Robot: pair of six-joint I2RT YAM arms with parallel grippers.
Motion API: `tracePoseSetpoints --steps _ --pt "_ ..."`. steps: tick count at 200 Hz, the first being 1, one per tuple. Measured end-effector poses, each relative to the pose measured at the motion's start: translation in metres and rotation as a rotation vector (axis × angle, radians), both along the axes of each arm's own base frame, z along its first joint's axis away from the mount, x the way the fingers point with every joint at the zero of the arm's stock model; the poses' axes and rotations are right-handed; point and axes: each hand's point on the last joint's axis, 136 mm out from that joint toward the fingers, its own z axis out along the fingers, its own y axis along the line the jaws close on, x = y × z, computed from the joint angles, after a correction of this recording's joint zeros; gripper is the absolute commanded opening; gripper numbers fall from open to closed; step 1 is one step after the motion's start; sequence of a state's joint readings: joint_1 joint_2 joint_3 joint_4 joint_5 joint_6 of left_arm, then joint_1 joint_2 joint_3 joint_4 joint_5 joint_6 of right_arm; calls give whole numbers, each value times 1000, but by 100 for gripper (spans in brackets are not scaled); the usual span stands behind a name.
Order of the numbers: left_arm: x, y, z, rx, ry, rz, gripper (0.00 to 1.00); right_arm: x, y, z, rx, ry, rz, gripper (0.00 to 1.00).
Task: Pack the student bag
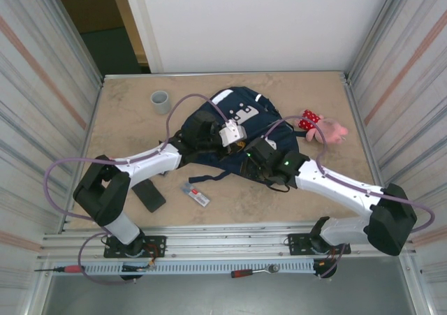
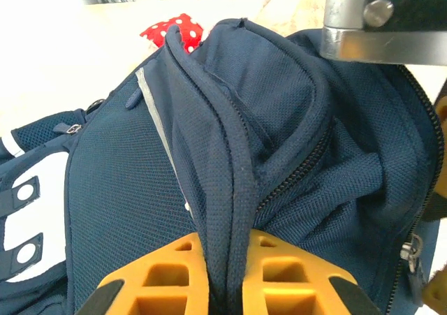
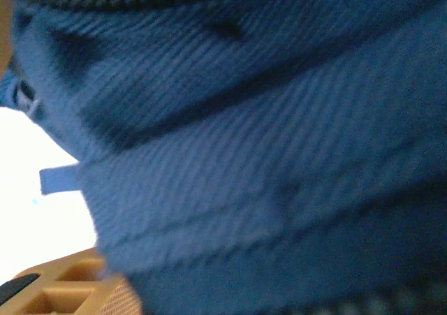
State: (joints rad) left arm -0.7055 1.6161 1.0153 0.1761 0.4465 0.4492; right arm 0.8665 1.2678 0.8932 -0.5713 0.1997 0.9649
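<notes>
Student bag (image 1: 258, 109) lies approx mid-table, a bit toward the far side, w/ both arms reaching onto it.

L gripper (image 2: 223, 276): jaws all but closed, orange fingers (image 2: 164, 276) pinching a raised fold of the navy fabric btwn them. The fold runs up and away from the fingertips as a ridge w/ a piped edge. Left of the ridge in the wrist view is a thin reflective stripe (image 2: 159, 130). To its right a zipper line (image 2: 300, 165) curves round a pocket, and a zipper pull (image 2: 412, 248) hangs at the view's right edge. White patches (image 2: 31, 210) w/ round holes sit at far left.

R gripper (image 1: 255, 154) sits on the bag's near-right part. Its wrist cam is pressed up against blurred blue cloth, w/ one orange finger (image 3: 59, 290) showing bottom-left and fabric draped over it. The jaws stand about half open; can't tell whether they've got hold of cloth.

Beyond the bag:
- Pink plush toy (image 1: 323, 128) w/ a red polka-dot piece, just beside the bag's right edge.
- Grey cup (image 1: 160, 102) at far left, apart from the bag.
- Black flat device (image 1: 149, 196) by the L arm, on the near side of the table (image 1: 126, 119).
- Small grey-and-red item (image 1: 198, 195) btwn the arms.
</notes>
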Motion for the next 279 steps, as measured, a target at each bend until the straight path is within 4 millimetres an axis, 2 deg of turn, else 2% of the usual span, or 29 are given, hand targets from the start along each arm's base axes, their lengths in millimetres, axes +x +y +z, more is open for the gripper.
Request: tracePoseSetpoints --steps 20,61,85,114,129,142,168,188,215,262,279 --pt "-1 -1 0 -6 11 -2 0 7 -5 0 -41 -43 -26 46" --pt "-1 -1 1 -15 19 -1 0 18 -16 2 -118 -122 -71 30" --pt "-2 -2 2 -20 24 -3 0 19 -15 3 -132 -143 -73 23" --pt "-2 -2 3 -20 23 -3 0 19 -13 0 -140 -139 -69 21" --pt "-2 -2 3 -20 24 -3 0 19 -13 -1 -143 -132 -68 13" --pt "-2 -2 2 -19 24 -3 0 18 -14 -1 -154 -119 -70 9" --pt "-2 -2 2 -19 25 -3 0 16 -16 -1 -177 -99 -71 11" --pt "-3 -2 2 -19 26 -5 0 15 -19 -2 -182 -85 -81 21" --pt "-3 -2 2 -19 28 -7 0 15 -24 -6 -181 -55 -93 28" --pt "-1 0 2 -21 36 -1 0 16 -14 -16 -156 -6 -26 24" --pt "1 3 1 -21 45 7 0 16 -10 -21 -157 8 -3 13"
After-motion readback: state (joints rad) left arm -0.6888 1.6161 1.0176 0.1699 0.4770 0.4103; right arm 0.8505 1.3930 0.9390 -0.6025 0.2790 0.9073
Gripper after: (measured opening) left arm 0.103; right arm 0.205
